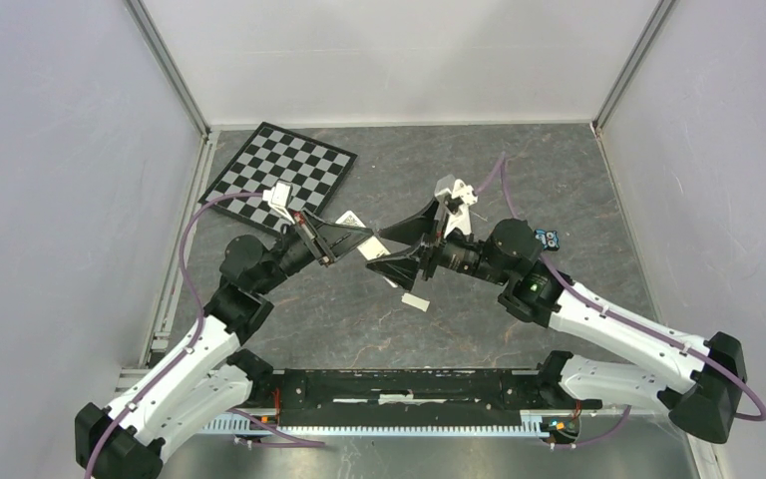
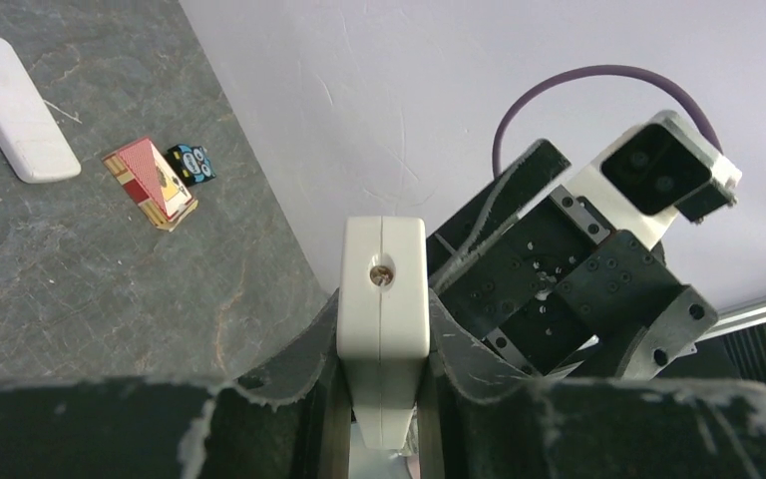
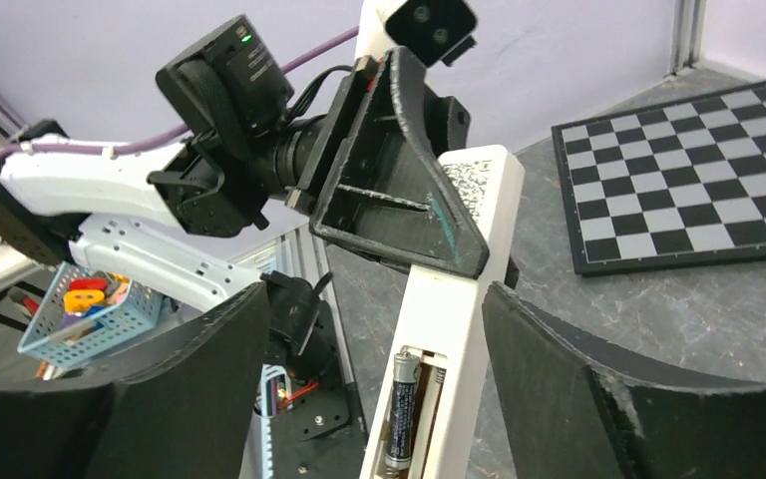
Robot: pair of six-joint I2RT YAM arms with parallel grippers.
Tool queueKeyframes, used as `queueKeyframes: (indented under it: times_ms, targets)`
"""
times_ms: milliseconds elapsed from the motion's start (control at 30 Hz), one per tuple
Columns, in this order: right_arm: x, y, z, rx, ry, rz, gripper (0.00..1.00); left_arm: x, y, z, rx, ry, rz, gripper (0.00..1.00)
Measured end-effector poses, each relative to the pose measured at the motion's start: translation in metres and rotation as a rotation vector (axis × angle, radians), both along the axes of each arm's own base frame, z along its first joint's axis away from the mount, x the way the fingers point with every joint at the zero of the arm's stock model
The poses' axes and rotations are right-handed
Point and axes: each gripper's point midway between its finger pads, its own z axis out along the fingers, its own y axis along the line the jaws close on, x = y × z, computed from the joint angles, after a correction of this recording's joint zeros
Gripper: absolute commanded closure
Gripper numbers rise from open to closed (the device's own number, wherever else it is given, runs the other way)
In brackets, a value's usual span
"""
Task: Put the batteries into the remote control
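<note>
**Remote clamped in left claw, right claw spread around it**

Top view: left gripper (image 1: 344, 238) is clenched on the remote control (image 1: 352, 219), held above the table (image 1: 519, 180) mid-workspace. Right gripper (image 1: 377, 247) faces it, jaws wide. Small white piece (image 1: 415, 302) lies on the table below them. Checkerboard (image 1: 279, 170) sits far left.

Left wrist: remote seen end-on, pinched between both fingers (image 2: 299, 364). Red card box (image 2: 150, 183) lies on the table.

Right wrist: released fingers (image 3: 209, 349) straddle the remote, no grip. Compartment is open, with one battery (image 3: 404, 404) seated. Can't tell about the second slot.
</note>
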Motion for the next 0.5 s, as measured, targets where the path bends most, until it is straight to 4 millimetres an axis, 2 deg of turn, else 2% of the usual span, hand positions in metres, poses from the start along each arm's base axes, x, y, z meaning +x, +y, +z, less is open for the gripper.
queueKeyframes:
  times_ms: [67, 200, 300, 500]
  targets:
    - [0.002, -0.001, 0.002, -0.003, 0.037, -0.015, 0.03, 0.000, 0.003, 0.000, 0.002, -0.015, 0.012, 0.98]
    - [0.012, -0.004, 0.002, -0.010, 0.120, -0.084, 0.02, 0.001, 0.008, 0.001, 0.009, -0.045, 0.043, 0.98]
    - [0.020, -0.009, -0.005, -0.011, 0.228, -0.147, 0.02, 0.003, 0.011, 0.000, 0.014, -0.063, 0.068, 0.98]
    - [0.024, -0.007, -0.017, 0.028, 0.442, -0.186, 0.02, 0.009, 0.019, 0.002, 0.021, -0.092, 0.127, 0.98]
